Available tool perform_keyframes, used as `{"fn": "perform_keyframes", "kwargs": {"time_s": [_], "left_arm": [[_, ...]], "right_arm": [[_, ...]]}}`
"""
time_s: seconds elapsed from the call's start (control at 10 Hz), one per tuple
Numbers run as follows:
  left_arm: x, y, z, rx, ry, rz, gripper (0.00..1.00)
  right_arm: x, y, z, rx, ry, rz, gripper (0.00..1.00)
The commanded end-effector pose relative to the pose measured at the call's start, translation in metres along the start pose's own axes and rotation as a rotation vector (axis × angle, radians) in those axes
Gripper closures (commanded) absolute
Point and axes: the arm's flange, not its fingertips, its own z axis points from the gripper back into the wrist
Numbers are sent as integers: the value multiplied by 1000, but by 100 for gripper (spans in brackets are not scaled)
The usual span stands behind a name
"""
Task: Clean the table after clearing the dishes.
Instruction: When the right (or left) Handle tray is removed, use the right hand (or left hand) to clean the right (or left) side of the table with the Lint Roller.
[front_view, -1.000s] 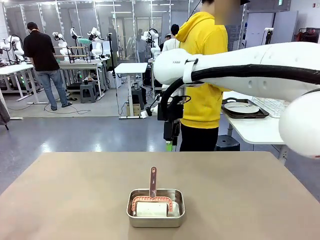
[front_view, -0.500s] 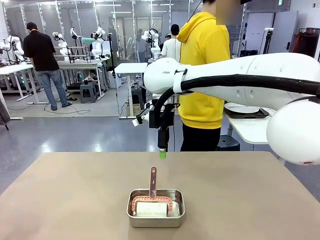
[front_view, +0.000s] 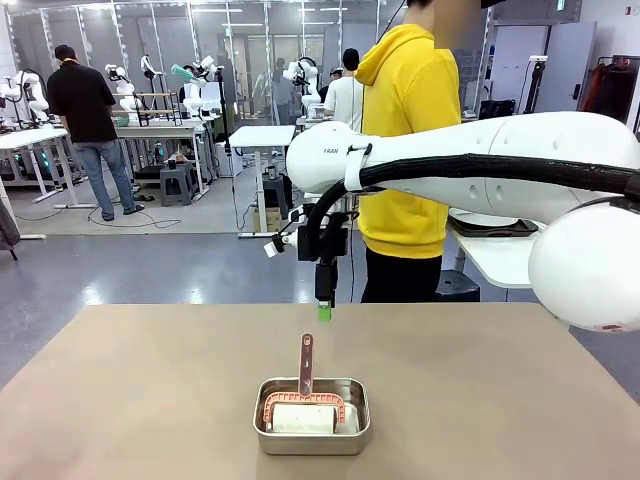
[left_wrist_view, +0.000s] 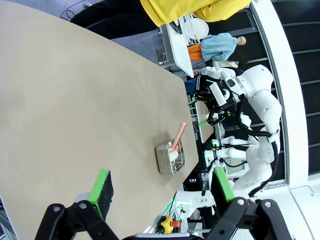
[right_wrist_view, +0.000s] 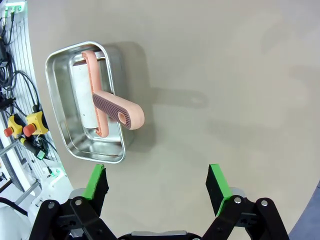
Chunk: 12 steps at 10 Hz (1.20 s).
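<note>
The tan table (front_view: 150, 380) carries a steel pan (front_view: 311, 442) near its front middle. In the pan lies a cleaning tool with a white pad and a pink handle (front_view: 306, 365) that sticks up. My right gripper (front_view: 325, 305) hangs over the table's far side, beyond the pan and apart from it. The right wrist view shows this gripper (right_wrist_view: 156, 182) open and empty, with the pan (right_wrist_view: 56, 95) and the pink handle (right_wrist_view: 117, 107) ahead at the left. My left gripper (left_wrist_view: 162, 187) is open and empty above the table (left_wrist_view: 75, 100), far from the pan (left_wrist_view: 162, 162). A white plate (front_view: 487, 220) on a dark tray sits on the side table.
A person in a yellow hoodie (front_view: 405, 150) stands close behind the table's far edge. The white side table (front_view: 500, 262) is at the back right. My right arm (front_view: 480, 165) spans the view above the table's right half.
The right arm swung left and its gripper came down over the table's far edge. In the last half second it hardly moved. The pan and tool stayed put.
</note>
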Motion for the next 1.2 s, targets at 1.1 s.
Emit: {"fn": "perform_keyframes", "kwargs": {"time_s": [1.1], "left_arm": [[-5,-5,1,9,1,9,0]], "right_arm": [[39,-27,-63,355,-29,95,0]]}}
